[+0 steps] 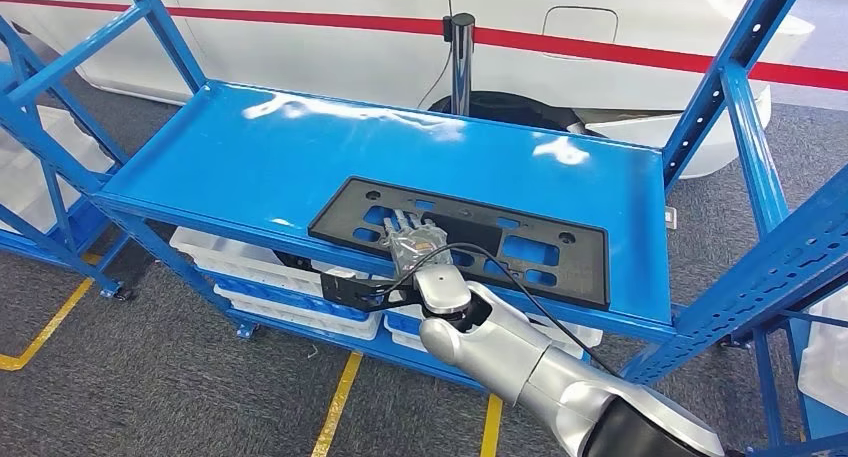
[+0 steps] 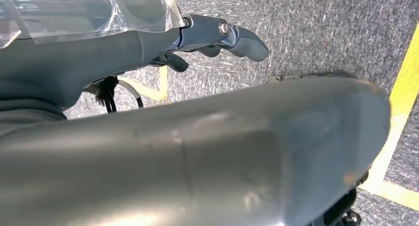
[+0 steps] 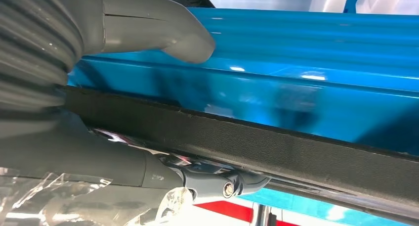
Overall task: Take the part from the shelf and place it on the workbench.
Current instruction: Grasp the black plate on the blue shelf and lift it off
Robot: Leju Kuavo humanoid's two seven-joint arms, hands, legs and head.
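The part [image 1: 478,220] is a flat black plastic panel with several cutouts, lying on the blue shelf [image 1: 270,157] near its front edge. My right hand [image 1: 415,245] reaches over that front edge, and its fingers rest on top of the panel. In the right wrist view the fingers [image 3: 232,184] lie along one face of the panel's edge [image 3: 276,147]. The thumb [image 3: 168,30] stays on the other side, apart from it, with blue shelf metal between. My left hand [image 2: 217,35] hangs over grey carpet, holding nothing, its fingers loosely extended.
A white car [image 1: 620,7] stands behind the shelf, and a silver post [image 1: 461,62] with a red belt rises in front of it. White bins [image 1: 250,267] fill the lower shelf. Blue uprights [image 1: 750,127] frame the right side. Yellow lines [image 1: 340,402] mark the floor.
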